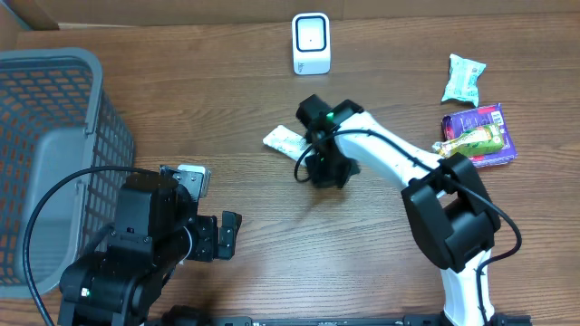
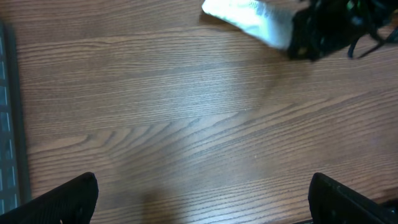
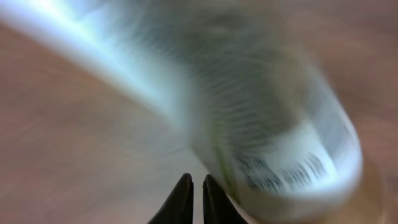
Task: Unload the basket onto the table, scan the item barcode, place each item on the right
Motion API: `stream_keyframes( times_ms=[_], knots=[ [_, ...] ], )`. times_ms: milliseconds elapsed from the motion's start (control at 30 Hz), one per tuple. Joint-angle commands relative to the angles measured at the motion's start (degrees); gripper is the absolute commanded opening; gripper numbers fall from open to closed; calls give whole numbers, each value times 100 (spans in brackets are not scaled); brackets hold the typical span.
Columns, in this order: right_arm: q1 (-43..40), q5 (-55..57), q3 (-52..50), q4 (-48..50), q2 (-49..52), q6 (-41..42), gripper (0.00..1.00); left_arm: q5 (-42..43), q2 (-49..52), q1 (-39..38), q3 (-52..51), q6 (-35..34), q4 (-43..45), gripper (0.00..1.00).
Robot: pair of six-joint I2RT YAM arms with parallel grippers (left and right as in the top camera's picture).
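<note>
While the right gripper (image 3: 193, 198) is pinched almost shut at the edge of the white packet (image 1: 284, 139) mid-table, grip uncertain, the left gripper (image 2: 205, 208) hangs wide open near left; showing the barcode (image 3: 287, 172) to the far scanner (image 1: 311, 43) is not yet done.

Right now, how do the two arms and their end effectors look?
The left arm is black and blocky, with a black cable looping beside it and a green light. The right arm has white links, black joints, a black cable and a green light. The left end effector and right end effector are black.
</note>
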Motion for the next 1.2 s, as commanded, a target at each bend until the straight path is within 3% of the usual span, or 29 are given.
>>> stream_keyframes(
  times_ms=[0,167,233,300,433,500,700,767,967,1167],
  knots=[
    [-448,1943,2,302,-120,542,10,-61,-7,26,9,-55,15,99],
    [-1071,1379,17,1154,-122,555,15,-61,-7,26,9,-55,15,99],
    [-1226,721,76,1163,-122,555,24,-61,-7,26,9,-55,15,100],
    [-1403,-205,122,1147,-122,682,40,-61,-7,26,9,-55,15,100],
    [-1631,-2079,120,1178,-122,1239,47,-61,-7,26,9,-55,15,100],
    [-1626,-2413,120,1235,-122,1676,51,-61,-7,26,9,-55,15,100],
    [-1311,-2284,116,1569,-122,2699,88,-61,-7,26,9,-55,15,99],
    [-1084,-1552,98,1749,-120,3322,100,-61,-7,26,9,-55,15,100],
    [-614,96,-219,2120,-120,4793,100,-61,-7,26,9,-55,15,100],
    [-446,708,-695,3053,-120,5007,99,-61,-7,26,9,-55,15,100]
  ],
)
